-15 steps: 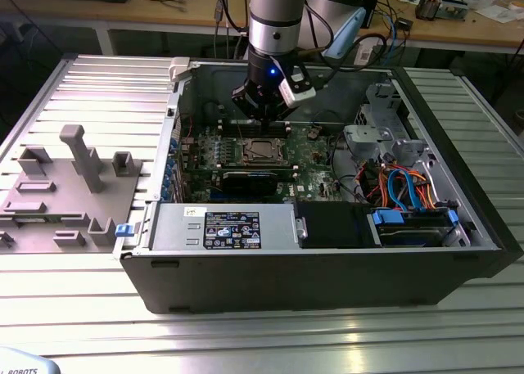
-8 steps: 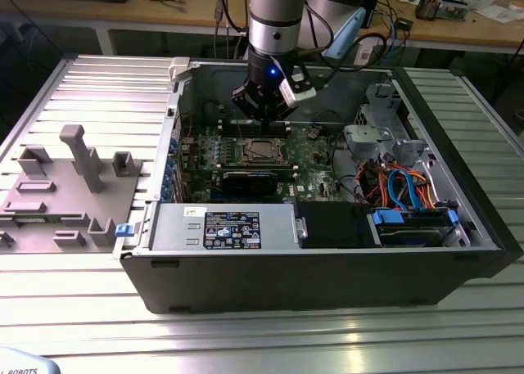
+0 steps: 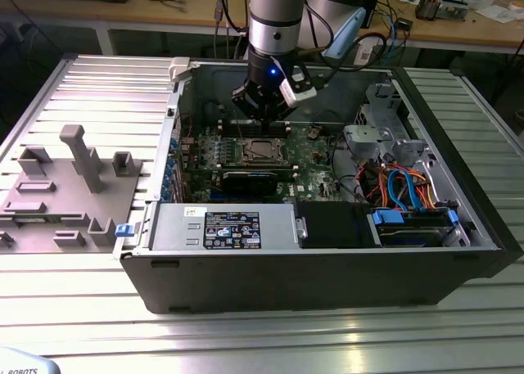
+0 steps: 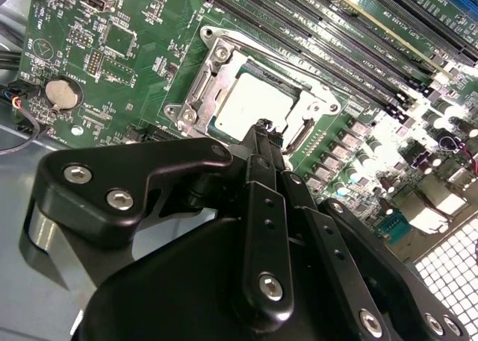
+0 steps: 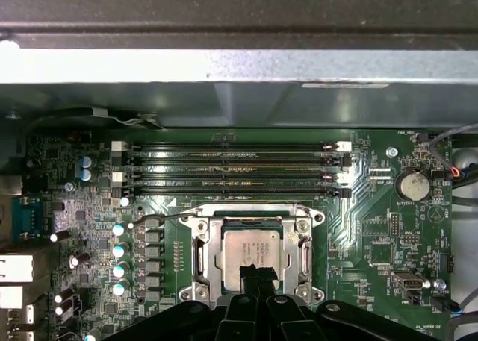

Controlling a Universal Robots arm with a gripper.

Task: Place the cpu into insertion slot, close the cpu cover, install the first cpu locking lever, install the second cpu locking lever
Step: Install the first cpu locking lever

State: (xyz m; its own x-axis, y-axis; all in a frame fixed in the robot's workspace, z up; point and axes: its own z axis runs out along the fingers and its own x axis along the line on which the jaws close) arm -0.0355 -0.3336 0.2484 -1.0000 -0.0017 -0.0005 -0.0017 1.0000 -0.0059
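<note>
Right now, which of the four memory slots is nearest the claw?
The black-clipped slot bordering the cpu cover, farthest from the case wall; the claw hangs over the cpu.

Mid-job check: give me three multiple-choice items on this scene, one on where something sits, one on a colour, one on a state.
1. Where is the cpu? A outside the computer; B on the motherboard; C under the cables.
2. The motherboard is: A green; B blue; C red.
3. The cpu cover is: A standing upright; B taken off; C lying flat around the cpu.
B, its silver top sits framed on the board; A, the board is green in both wrist views; C, the metal frame lies flat around the chip.
</note>
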